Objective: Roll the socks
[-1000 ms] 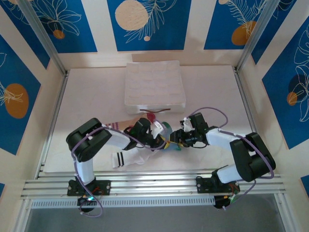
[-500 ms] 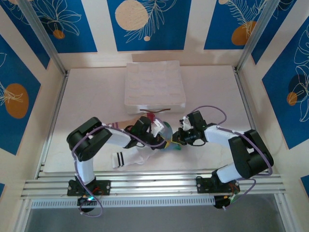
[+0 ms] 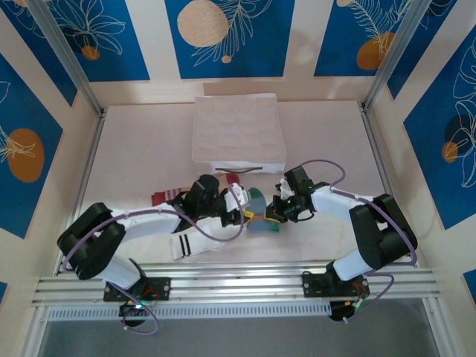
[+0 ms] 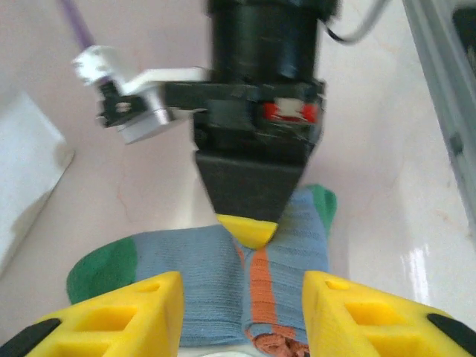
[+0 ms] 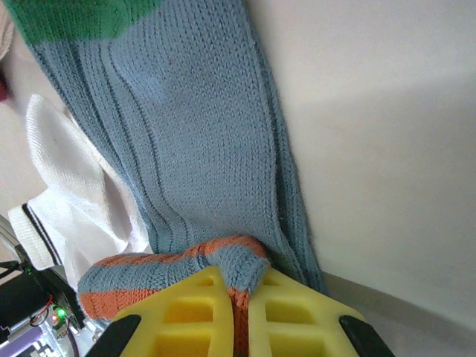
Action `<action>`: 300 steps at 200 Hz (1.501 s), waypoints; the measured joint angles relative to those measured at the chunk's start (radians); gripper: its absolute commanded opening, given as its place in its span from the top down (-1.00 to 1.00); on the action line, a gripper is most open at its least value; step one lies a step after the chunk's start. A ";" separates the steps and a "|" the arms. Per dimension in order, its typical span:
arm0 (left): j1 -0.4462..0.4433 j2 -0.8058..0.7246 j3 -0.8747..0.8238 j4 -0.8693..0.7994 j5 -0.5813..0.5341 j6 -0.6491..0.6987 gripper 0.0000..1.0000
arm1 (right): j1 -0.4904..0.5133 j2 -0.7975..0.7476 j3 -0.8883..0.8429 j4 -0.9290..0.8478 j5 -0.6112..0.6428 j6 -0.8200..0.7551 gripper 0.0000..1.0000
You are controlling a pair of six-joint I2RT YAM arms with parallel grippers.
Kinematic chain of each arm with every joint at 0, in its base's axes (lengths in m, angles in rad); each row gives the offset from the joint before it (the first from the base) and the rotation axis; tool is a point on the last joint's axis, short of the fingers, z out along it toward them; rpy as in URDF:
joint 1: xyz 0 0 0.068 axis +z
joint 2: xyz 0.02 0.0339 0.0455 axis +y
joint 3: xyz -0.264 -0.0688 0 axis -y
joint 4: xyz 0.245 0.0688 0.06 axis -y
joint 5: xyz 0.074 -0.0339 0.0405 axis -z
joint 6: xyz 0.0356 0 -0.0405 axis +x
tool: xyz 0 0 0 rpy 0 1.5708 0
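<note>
Since a second ago the left gripper [image 3: 239,212] has opened; its yellow fingers [image 4: 134,312] now stand apart, empty, above the grey sock [image 3: 257,204], low in the centre of the frame. The right gripper [image 5: 236,286] is pinched on that sock's orange end. The white sock [image 3: 195,244] lies to the lower left, and the tan sock [image 3: 165,197] lies further left.

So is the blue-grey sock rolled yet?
Not yet: the sock lies mostly flat, only its orange end curled over and pinched in the right gripper.

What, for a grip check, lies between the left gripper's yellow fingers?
Nothing: in the left wrist view, the grey sock lies beyond the left gripper's open fingers, its orange-banded fold pinched by the right gripper.
</note>
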 measured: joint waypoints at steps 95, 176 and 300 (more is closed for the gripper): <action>-0.146 0.185 0.039 0.007 -0.259 0.265 0.03 | -0.009 0.010 0.018 -0.043 0.000 -0.001 0.87; -0.174 0.290 0.184 -0.068 -0.306 0.241 1.00 | -0.034 -0.020 -0.001 -0.051 0.029 0.009 0.07; 0.092 0.374 0.196 0.020 0.305 -0.356 1.00 | -0.124 -0.169 -0.167 0.176 -0.100 -0.002 -0.08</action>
